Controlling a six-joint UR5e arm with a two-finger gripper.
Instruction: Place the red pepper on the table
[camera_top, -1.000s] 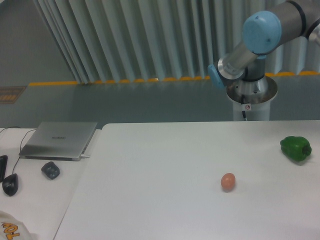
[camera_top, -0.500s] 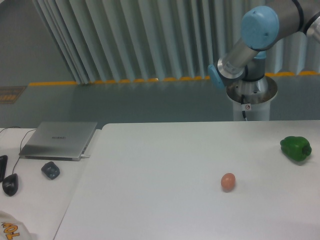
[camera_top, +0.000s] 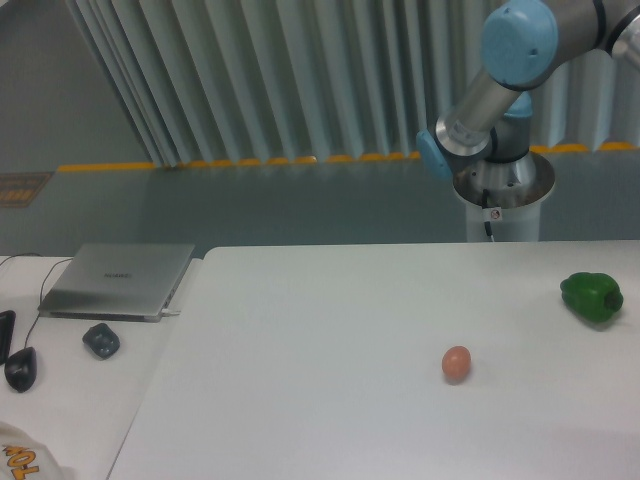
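The red pepper is out of view. The large white table (camera_top: 330, 340) fills the lower part of the camera view. Only the arm's upper links show at the top right: a blue elbow cap (camera_top: 520, 38) and a grey link running down to a blue-capped joint (camera_top: 436, 150). The gripper itself lies outside the frame, so its state and contents are hidden.
A green bell pepper (camera_top: 591, 297) lies at the table's right edge. A small orange-brown egg (camera_top: 456, 363) sits right of centre. The arm's pedestal (camera_top: 503, 200) stands behind the table. On the adjoining desk at left are a grey laptop (camera_top: 118, 279), a dark lump (camera_top: 100, 340) and a mouse (camera_top: 21, 369).
The arm's elbow has risen and shifted slightly over the last second. The green pepper, egg and desk items have not moved.
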